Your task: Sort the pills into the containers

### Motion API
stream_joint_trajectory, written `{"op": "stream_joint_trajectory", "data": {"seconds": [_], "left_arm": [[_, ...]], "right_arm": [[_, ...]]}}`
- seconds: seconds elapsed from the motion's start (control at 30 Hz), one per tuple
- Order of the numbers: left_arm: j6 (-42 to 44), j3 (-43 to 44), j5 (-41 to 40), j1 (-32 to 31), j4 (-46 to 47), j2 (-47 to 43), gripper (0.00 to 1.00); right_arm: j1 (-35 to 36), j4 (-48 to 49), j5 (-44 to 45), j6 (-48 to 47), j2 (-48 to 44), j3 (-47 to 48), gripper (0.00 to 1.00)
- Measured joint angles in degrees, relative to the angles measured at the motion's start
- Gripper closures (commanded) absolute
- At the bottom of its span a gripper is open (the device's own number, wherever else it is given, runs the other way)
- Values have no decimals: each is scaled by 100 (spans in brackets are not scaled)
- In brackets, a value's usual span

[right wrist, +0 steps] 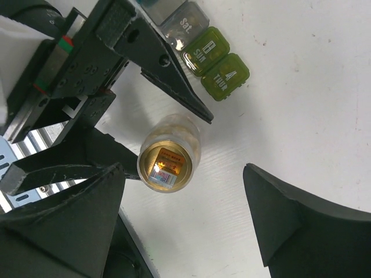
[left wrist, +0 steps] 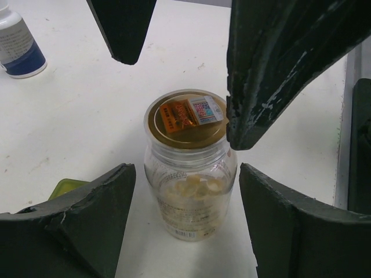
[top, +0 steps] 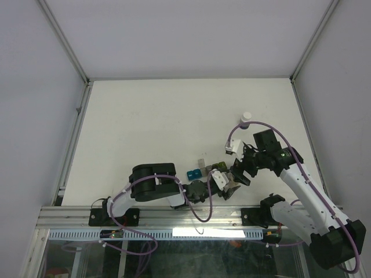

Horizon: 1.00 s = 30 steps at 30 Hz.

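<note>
Bright, even light; faint soft shadows on table (top: 174, 116); small glare spots on containers (right wrist: 211, 61); wrist views slightly soft.

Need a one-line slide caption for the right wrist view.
Left tool and right tool, both open, bracket the upright gold-lidded pill jar on the table, near the day-labelled containers.

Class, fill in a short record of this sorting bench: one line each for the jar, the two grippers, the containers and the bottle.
jar: upright, gold lid on, pale pills inside
left gripper: open, jaws either side of the jar
right gripper: open, over the jar's lid
containers: joined strip beside the jar, one lid open
bottle: white, blue label, standing apart
</note>
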Motion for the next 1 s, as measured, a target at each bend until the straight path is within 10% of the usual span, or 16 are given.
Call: {"op": "stream_joint_trajectory", "data": {"seconds": [0.67,1.0], "left_arm": [[-74,-562,570,0,55,-428,93],[-835,-691,1600,0,-780,-1432,100]], "right_arm": [[0,-901,-199,-398,-74,680,13],[0,-1606,-1139,-1143,-13,1038,14]]}}
